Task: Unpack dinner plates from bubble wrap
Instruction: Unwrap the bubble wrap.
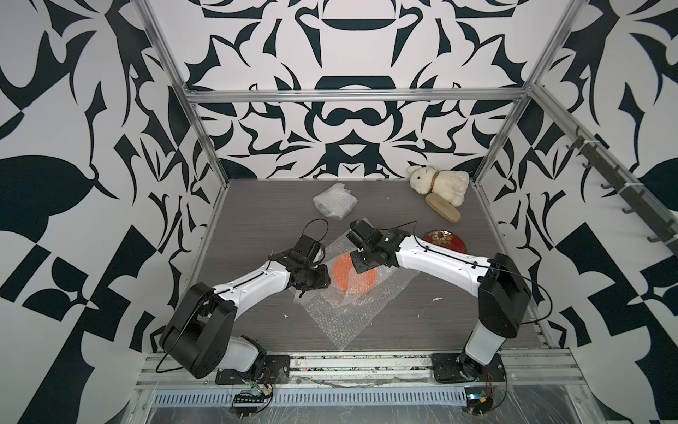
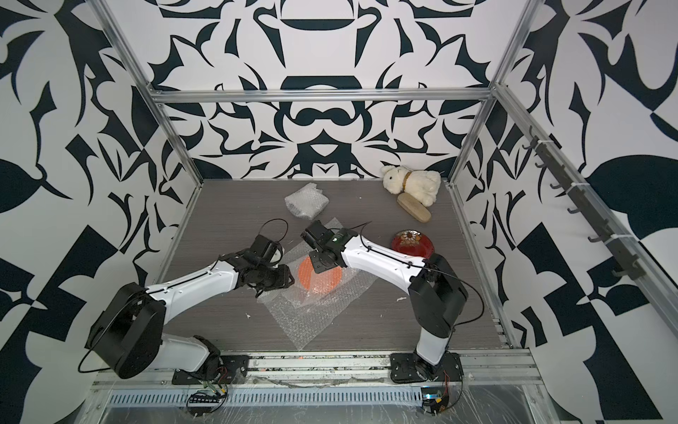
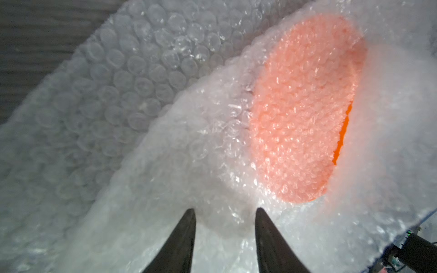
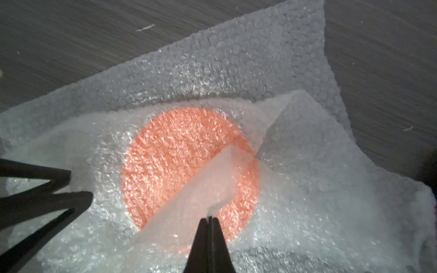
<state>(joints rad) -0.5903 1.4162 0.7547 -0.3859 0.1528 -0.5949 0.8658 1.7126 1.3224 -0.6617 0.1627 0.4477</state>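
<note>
One orange plate lies (blurred) under bubble wrap.

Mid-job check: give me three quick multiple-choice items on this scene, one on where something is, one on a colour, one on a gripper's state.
1. Where is the red plate?
A. in the far bundle
B. on the table, beside the right arm
C. under the rabbit

2. What colour is the covered plate under the wrap?
A. black
B. orange
C. green

3. The right gripper is:
A. wide open
B. shut on nothing
C. shut on a wrap flap

Answers: 1 B, it lies uncovered next to that arm. 2 B, orange shows through the bubbles. 3 C, its closed tips pinch the raised flap.
</note>
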